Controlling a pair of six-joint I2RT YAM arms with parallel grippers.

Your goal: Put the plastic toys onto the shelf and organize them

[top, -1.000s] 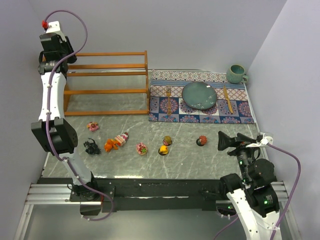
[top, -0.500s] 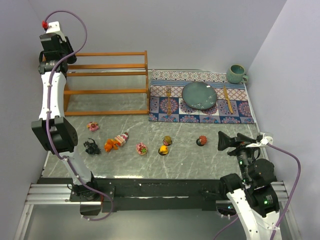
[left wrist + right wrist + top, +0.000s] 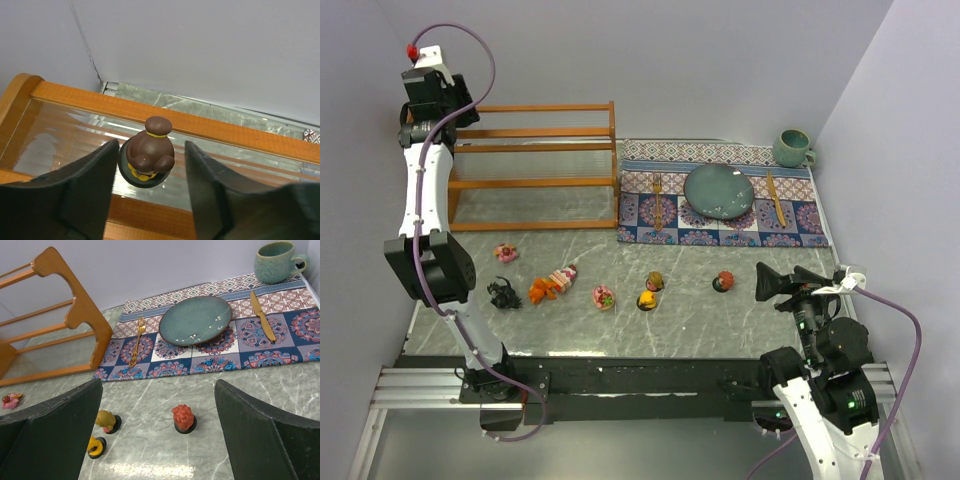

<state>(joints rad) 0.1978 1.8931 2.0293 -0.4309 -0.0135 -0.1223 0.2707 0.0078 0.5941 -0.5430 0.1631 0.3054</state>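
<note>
A robot lab's test cell: bare lilac walls (image 3: pixel 720 60) box in a marble-look table (image 3: pixel 700 320); an aluminium rail (image 3: pixel 420 385) runs along its near edge.

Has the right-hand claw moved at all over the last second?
No. The right gripper stays level with the red toy, just below the placemat's near right corner, jaws open.

Wooden shelf (image 3: pixel 225 132) — glossy plastic doll (image 3: pixel 150 152)
</note>
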